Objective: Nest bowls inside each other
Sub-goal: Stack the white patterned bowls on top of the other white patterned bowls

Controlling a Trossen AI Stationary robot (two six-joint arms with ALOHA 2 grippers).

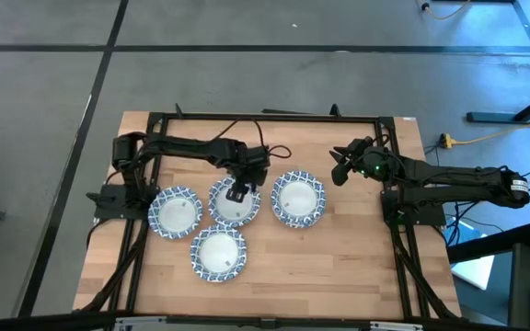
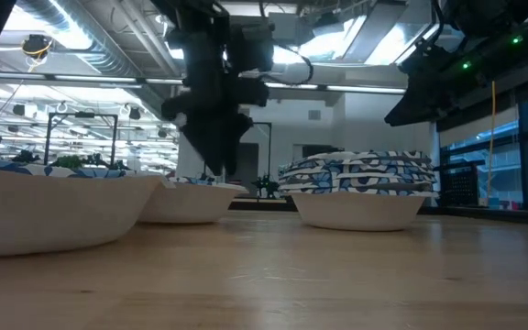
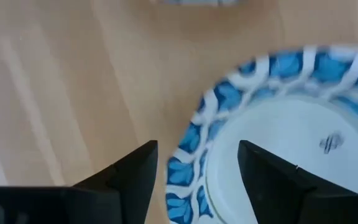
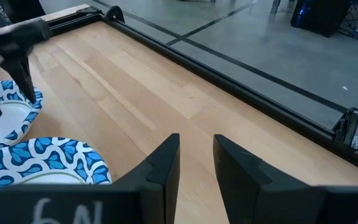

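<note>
Blue-and-white rimmed bowls stand at four places on the wooden table: a left one, a middle one, a right one that shows as a nested stack in the low view, and a near one. My left gripper is open and points down over the middle bowl. One finger stands outside the bowl's rim and the other stands inside it. My right gripper hovers to the right of the right stack, empty, with its fingers a narrow gap apart. My left gripper comes at the middle bowl from above, with its fingers on either side of the rim on the bowl's far-right side. I cannot tell whether either finger touches the rim. The bowl sits on the table.
A black frame runs along the table's far, left and right edges. There is bare wood near the front edge and behind the bowls. The room's floor lies beyond the table.
</note>
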